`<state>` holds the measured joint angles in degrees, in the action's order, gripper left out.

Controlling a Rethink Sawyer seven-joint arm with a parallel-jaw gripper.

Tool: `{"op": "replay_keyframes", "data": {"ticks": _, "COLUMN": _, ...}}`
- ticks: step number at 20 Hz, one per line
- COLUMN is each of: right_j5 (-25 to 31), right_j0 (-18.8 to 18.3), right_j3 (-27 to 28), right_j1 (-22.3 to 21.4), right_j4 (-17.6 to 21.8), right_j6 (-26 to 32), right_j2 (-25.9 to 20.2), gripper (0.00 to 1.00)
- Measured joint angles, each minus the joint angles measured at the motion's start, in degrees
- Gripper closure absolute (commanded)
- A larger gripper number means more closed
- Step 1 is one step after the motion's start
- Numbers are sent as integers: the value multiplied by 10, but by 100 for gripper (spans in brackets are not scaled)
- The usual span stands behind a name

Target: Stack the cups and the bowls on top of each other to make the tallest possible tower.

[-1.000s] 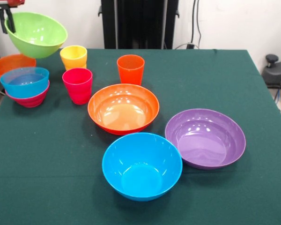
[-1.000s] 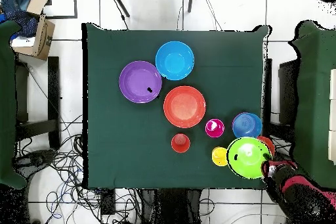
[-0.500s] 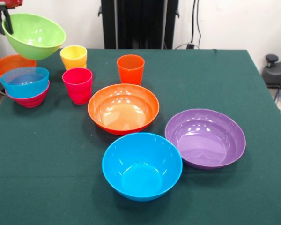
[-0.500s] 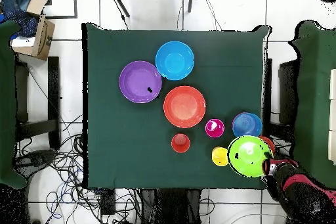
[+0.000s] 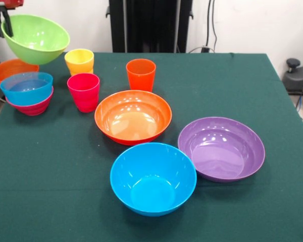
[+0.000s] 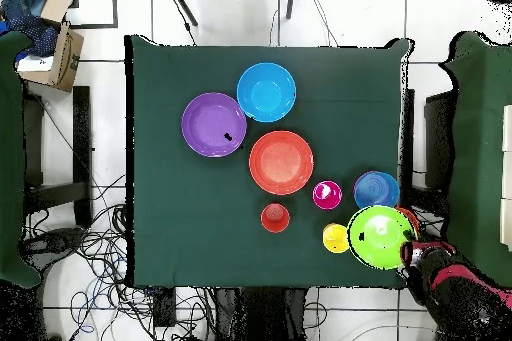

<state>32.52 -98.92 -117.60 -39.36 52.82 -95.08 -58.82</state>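
Note:
My gripper (image 5: 4,24) is shut on the left rim of the lime green bowl (image 5: 38,38) and holds it tilted in the air above the table's far left corner. The overhead view shows the same gripper (image 6: 409,253) beside that green bowl (image 6: 381,237). Under it lies a small orange bowl (image 5: 10,68). A translucent blue bowl (image 5: 26,86) sits nested in a magenta bowl (image 5: 34,107). The yellow cup (image 5: 79,61), red-pink cup (image 5: 84,91) and orange cup (image 5: 141,74) stand upright. The large orange bowl (image 5: 133,116), blue bowl (image 5: 153,177) and purple bowl (image 5: 221,147) rest apart, mid-table.
A dark green cloth covers the table (image 5: 242,75). A black stand (image 5: 149,25) rises behind the far edge. Dark equipment (image 5: 298,78) sits off the right side. In the overhead view a cardboard box (image 6: 58,52) and loose cables (image 6: 90,247) lie beside the table.
The gripper and the green bowl have drifted a little toward the table's corner. Everything on the table has stayed put.

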Motion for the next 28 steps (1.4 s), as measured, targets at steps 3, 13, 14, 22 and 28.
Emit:
{"op": "replay_keyframes", "data": {"ticks": 3, "right_j5": 1, "right_j0": 5, "right_j3": 9, "right_j1": 0, "right_j4": -7, "right_j6": 0, "right_j2": 0, "gripper": 100}}
{"op": "replay_keyframes", "data": {"ticks": 13, "right_j5": 7, "right_j0": 37, "right_j3": 50, "right_j1": 1, "right_j4": -22, "right_j6": 0, "right_j2": 10, "gripper": 100}}
{"op": "replay_keyframes", "data": {"ticks": 14, "right_j5": 7, "right_j0": 41, "right_j3": 56, "right_j1": 3, "right_j4": -22, "right_j6": 0, "right_j2": 11, "gripper": 100}}
{"op": "replay_keyframes", "data": {"ticks": 22, "right_j5": 7, "right_j0": 62, "right_j3": 83, "right_j1": 19, "right_j4": -22, "right_j6": 0, "right_j2": 20, "gripper": 100}}
{"op": "replay_keyframes", "data": {"ticks": 28, "right_j5": 7, "right_j0": 72, "right_j3": 93, "right_j1": 25, "right_j4": -22, "right_j6": 0, "right_j2": 26, "gripper": 100}}
